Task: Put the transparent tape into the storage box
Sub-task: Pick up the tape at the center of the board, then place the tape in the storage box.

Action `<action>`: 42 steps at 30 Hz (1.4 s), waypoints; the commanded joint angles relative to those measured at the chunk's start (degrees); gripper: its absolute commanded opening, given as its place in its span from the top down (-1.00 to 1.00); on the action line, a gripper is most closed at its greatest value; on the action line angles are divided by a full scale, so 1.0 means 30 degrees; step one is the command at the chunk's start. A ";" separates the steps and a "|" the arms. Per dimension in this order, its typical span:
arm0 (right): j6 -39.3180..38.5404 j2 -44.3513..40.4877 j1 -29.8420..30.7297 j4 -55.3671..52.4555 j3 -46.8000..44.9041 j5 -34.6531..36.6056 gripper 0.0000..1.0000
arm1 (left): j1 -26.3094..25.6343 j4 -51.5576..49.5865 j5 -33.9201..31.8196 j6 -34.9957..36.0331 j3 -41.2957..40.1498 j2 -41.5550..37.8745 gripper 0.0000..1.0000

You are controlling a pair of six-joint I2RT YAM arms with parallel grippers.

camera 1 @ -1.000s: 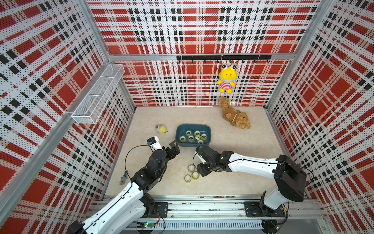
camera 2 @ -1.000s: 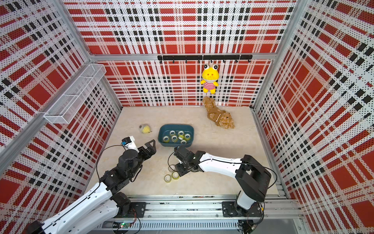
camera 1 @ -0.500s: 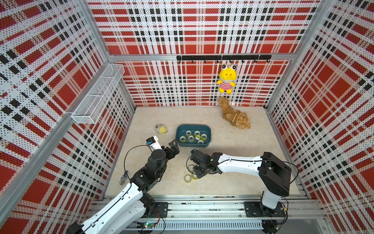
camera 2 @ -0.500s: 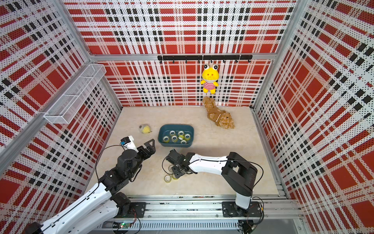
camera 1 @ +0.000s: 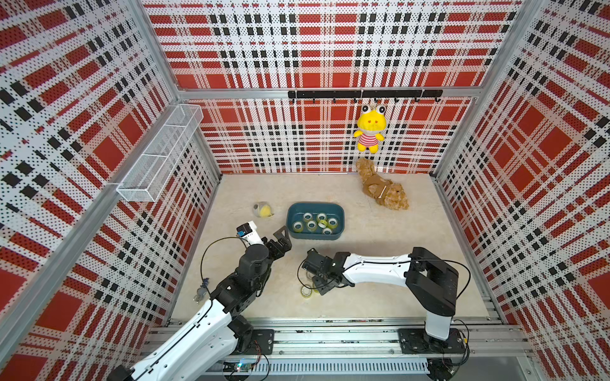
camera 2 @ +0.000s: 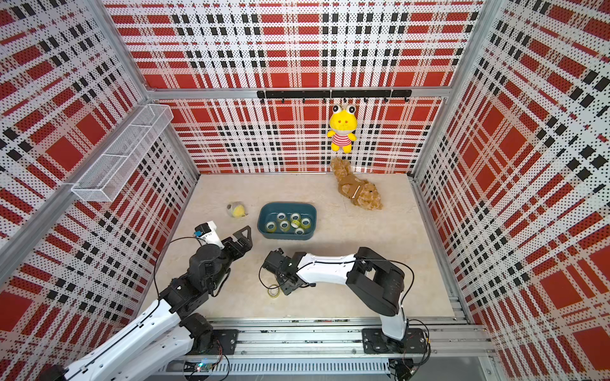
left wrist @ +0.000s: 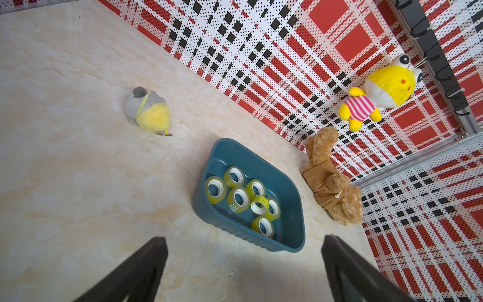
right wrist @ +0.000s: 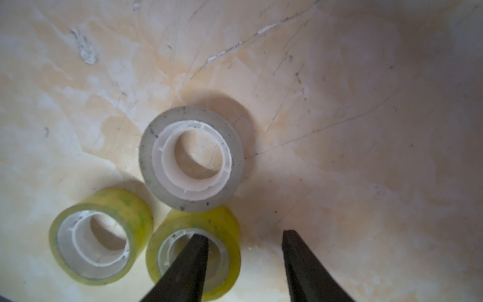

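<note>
The storage box is a dark teal tub at mid-floor holding several yellowish tape rolls. Three loose rolls lie flat on the floor in front of it: a greyish clear roll and two yellow ones. My right gripper is open low over them. One finger is over the core of a yellow roll and the other is outside its wall. Only one loose roll shows clearly beside it in both top views. My left gripper is open and empty, left of the box.
A yellow-grey plush ball lies left of the box. A brown teddy bear lies at the back right, under a yellow frog plush hanging from a black hook rail. A white wire basket hangs on the left wall.
My right arm has come down over the loose rolls, its jaws narrowing slightly. The left arm has not moved.
</note>
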 commanded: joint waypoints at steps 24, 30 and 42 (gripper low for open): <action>0.1429 -0.0908 0.0178 -0.0900 -0.1424 0.1983 1.00 | 0.0770 -0.0739 -0.0064 0.0509 0.0215 -0.1106 -0.98; 0.1466 -0.3721 -0.0224 -0.1523 -0.1751 0.1975 1.00 | 0.0706 -0.0739 0.0051 0.0436 0.0462 -0.0910 -0.99; -0.0511 -0.6463 -0.4260 -0.0720 -0.0680 -0.1460 1.00 | 0.0472 0.0033 0.0275 0.0348 0.0287 0.0137 -0.98</action>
